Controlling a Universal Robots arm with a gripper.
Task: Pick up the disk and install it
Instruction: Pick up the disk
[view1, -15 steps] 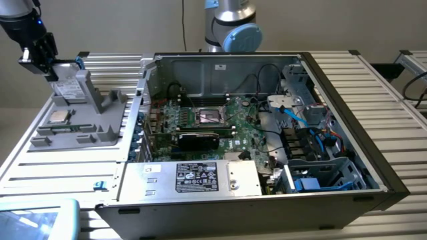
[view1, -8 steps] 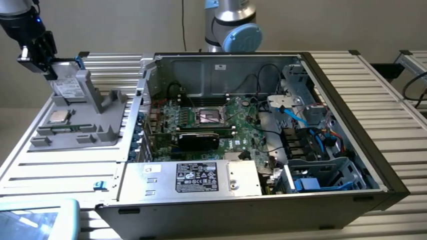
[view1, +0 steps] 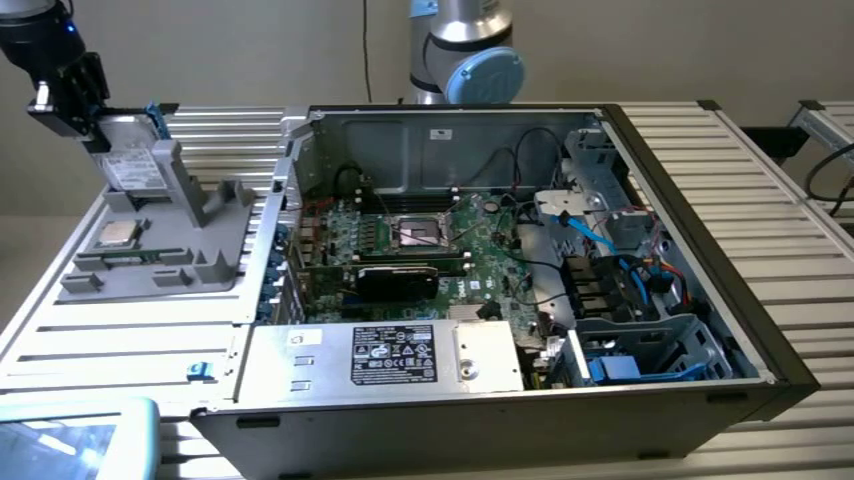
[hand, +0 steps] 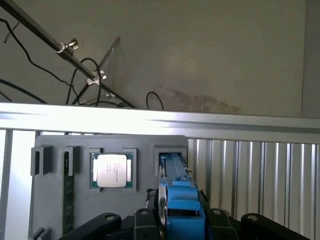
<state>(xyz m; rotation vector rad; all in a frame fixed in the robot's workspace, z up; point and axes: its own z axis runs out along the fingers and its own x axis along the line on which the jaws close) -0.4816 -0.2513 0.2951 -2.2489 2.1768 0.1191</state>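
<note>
The disk (view1: 134, 168), silver-grey with a white label and a blue carrier bracket, stands tilted on end in a slot of the grey holder (view1: 200, 245) at the exterior view's left. My gripper (view1: 91, 118) is at the disk's upper end. In the wrist view the disk (hand: 179, 197) appears edge-on, its blue carrier held between the black fingers (hand: 145, 220) of my gripper (hand: 180, 222), which is shut on it. Its far end still reaches into the slot of the holder (hand: 50, 210).
A square silver CPU chip (view1: 118, 235) (hand: 112, 170) and a green memory stick (hand: 67, 200) lie in the holder. The open computer case (view1: 667, 180) takes up the centre and right, with a silver power supply (view1: 400, 355) and a blue-lined drive bay (view1: 627, 365) at its front.
</note>
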